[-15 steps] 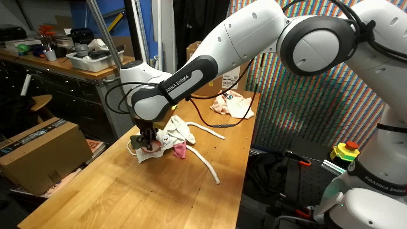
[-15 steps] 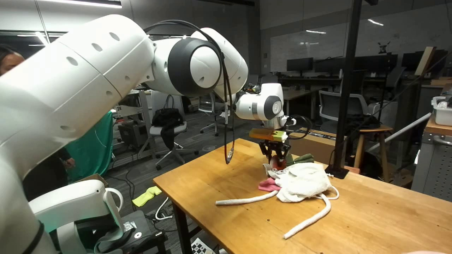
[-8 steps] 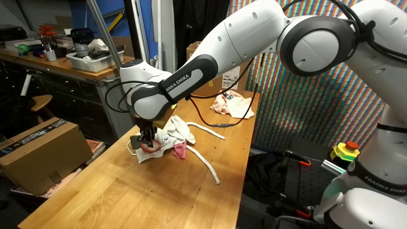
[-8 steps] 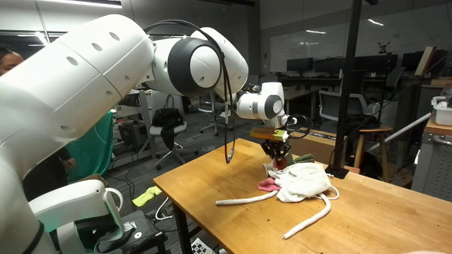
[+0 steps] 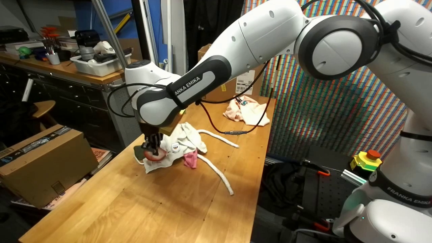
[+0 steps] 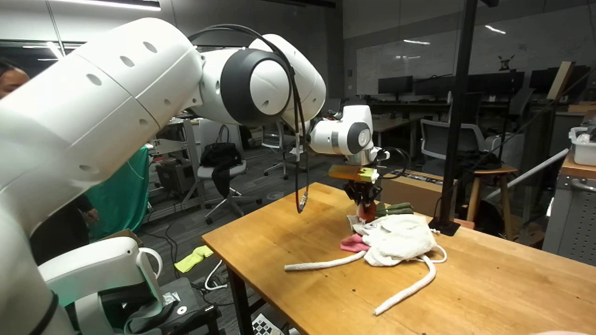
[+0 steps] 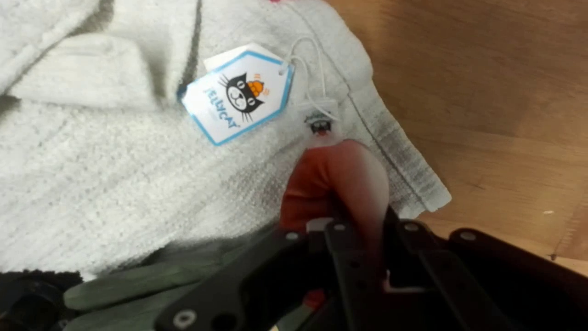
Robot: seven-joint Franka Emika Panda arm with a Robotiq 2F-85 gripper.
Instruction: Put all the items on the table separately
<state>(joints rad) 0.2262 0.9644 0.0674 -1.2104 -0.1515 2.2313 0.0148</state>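
Wooden bench (image 5: 182, 209) shown in both exterior views. Left to right in an exterior view: dark green cloth (image 5: 138, 152) laid by the bench's left edge. Red-orange ball (image 5: 160, 156), soft, pinched by the pincer (image 5: 154, 151), jaws clamped on a fold of it, held over the edge of a white cloth (image 5: 184, 136); touching or not can't be told. Pink cloth (image 5: 190, 159) partly covered by the white one. Two white curved ropes (image 5: 216, 170) spread rightward. Pale peach cloth (image 5: 251, 113) crumpled at far right, near a cardboard box (image 5: 229, 91).
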